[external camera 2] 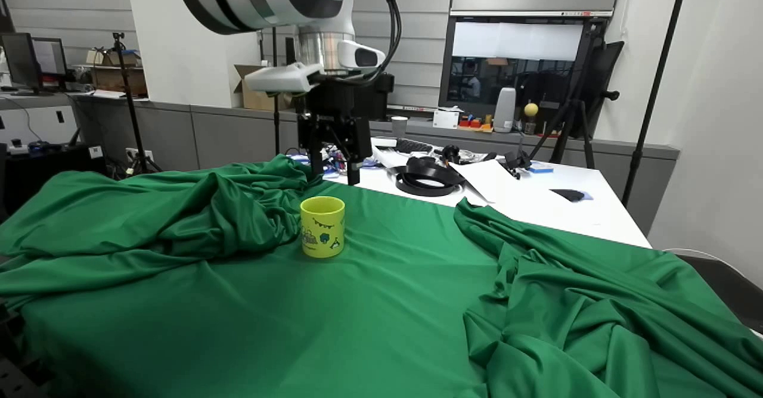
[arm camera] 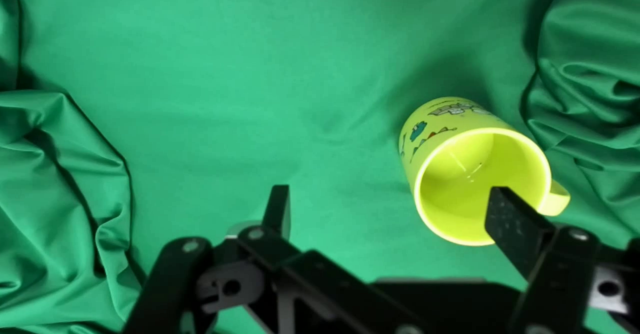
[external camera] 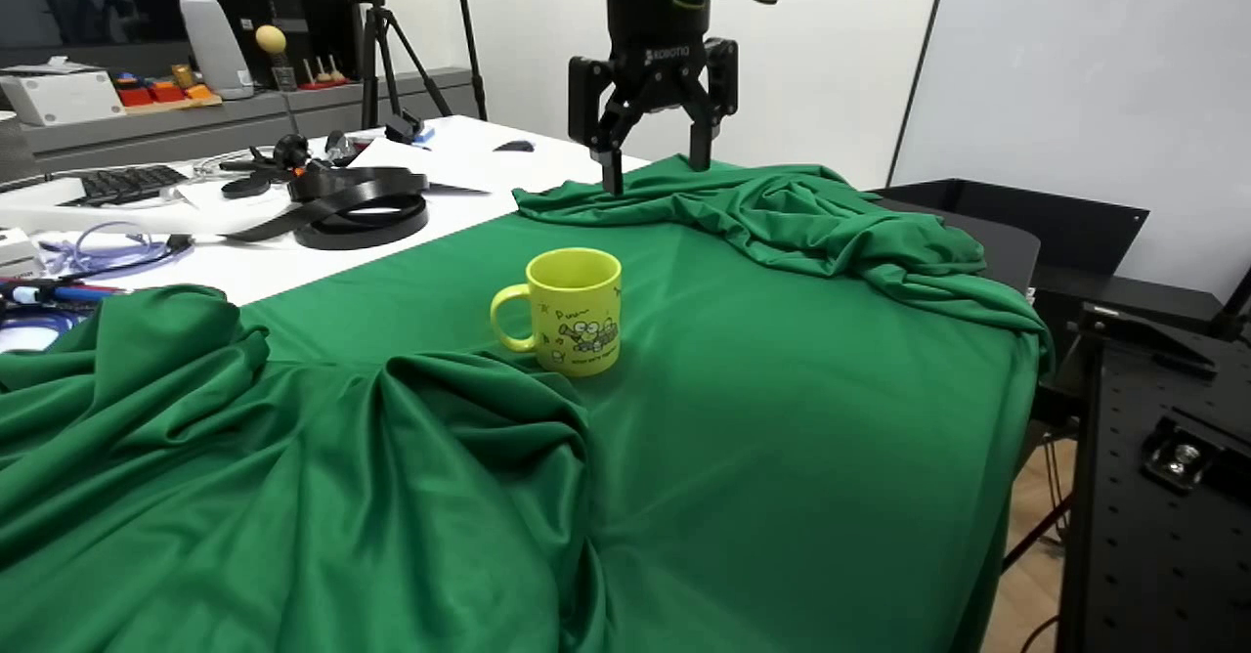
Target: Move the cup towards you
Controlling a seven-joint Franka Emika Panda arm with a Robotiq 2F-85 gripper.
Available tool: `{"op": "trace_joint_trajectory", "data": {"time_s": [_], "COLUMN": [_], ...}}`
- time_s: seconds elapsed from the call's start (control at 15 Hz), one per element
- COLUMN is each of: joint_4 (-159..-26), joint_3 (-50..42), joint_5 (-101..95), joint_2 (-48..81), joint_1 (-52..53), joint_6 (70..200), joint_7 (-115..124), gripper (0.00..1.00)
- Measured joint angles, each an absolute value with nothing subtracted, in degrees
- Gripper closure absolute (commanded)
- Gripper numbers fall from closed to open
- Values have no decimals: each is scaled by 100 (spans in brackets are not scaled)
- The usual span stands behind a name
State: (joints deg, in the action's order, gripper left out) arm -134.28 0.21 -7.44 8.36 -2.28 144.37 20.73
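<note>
The cup [external camera: 579, 326] is a yellow-green mug with a printed design. It stands upright on the green cloth in both exterior views [external camera 2: 322, 231]. Its loop handle points left in an exterior view and is hidden in the other. My gripper [external camera: 657, 160] is open and empty, above the cloth and apart from the cup; it also shows above the cup's level in an exterior view [external camera 2: 335, 170]. In the wrist view the cup [arm camera: 435, 129] lies right of the middle, below the gripper [arm camera: 390, 196]. The right finger covers part of its rim, and the handle peeks out at right.
The green cloth [external camera: 801, 418] covers the table, with bunched folds [external camera 2: 220, 219] beside the cup and more folds [external camera 2: 572, 320] on the opposite side. A black strap roll [external camera: 366, 213], cables [external camera: 127, 252] and a keyboard [external camera: 127, 182] lie on the white tabletop. A tripod [external camera: 381, 57] stands behind.
</note>
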Motion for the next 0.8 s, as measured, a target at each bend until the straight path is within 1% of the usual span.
{"op": "trace_joint_trajectory", "data": {"time_s": [0.4,0.8], "joint_4": [-13251,-12915], "joint_3": [-22,-244], "joint_5": [-613,-572], "joint_2": [1457,1996], "joint_1": [-2,248], "joint_6": [14830,14917], "joint_7": [2081,2123], "gripper": [0,0]}}
